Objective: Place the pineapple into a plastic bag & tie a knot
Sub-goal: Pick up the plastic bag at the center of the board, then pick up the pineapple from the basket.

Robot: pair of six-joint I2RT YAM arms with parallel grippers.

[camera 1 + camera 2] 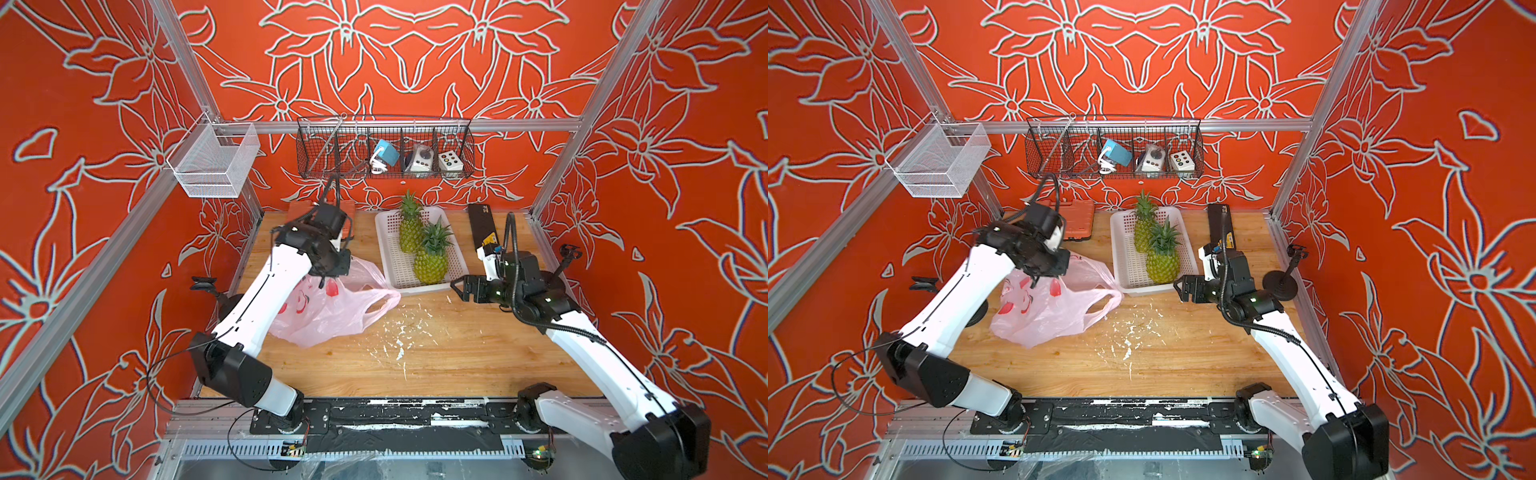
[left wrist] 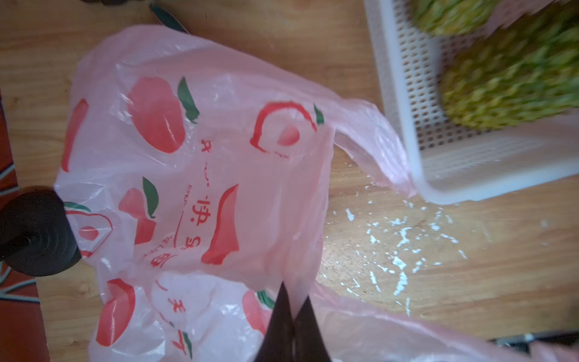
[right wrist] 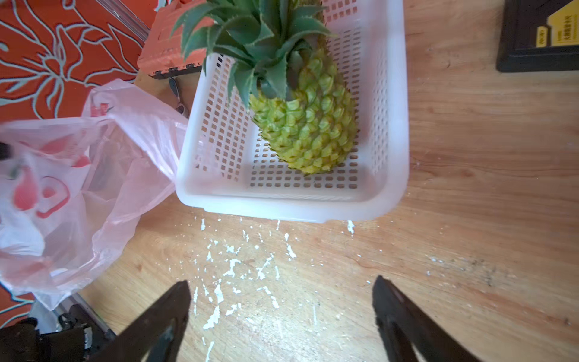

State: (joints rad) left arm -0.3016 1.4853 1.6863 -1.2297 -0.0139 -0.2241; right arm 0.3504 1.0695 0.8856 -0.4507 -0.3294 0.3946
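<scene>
Along the surface's [image 1: 457, 353] left edge the plastic bag [image 1: 332, 307] is lying slack and looking empty. Left hand [image 2: 296, 291] is pinching its film, clenched. Right hand [image 3: 282, 280] is hovering spread wide, gripping nothing, by the white basket [image 1: 388, 249] at the far edge, both pineapples [image 1: 432, 266] sitting inside. Loading, knot — both pending.

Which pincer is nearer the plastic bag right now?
Left. The left pincer is shut on the plastic bag; the right pincer hangs open above the table beside the white basket, clear of the bag.
</scene>
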